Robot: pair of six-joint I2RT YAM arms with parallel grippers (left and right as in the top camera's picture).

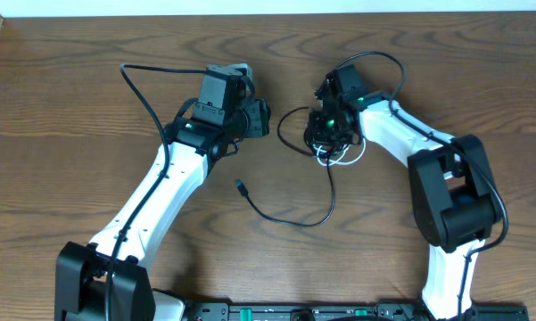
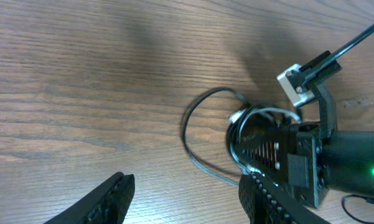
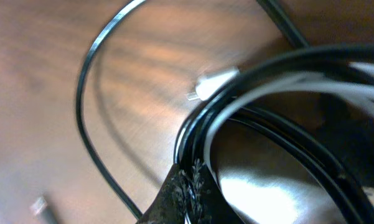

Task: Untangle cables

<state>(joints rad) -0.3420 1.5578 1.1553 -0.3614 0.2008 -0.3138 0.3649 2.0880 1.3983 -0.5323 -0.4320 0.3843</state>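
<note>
The black cable lies on the table, one plug end free at the centre. It runs up into a tangle with the white cable under my right gripper. That gripper is shut on nothing; both cables show close by its fingers in the right wrist view. The white cable's plug and a black loop lie beyond them. My left gripper is open and empty, just left of the tangle. In the left wrist view its fingers frame bare wood, with the black loop and the white cable ahead.
The wooden table extends all round. The two arms face each other closely at the back centre. A thicker black arm wire arcs over the left arm, and another over the right arm.
</note>
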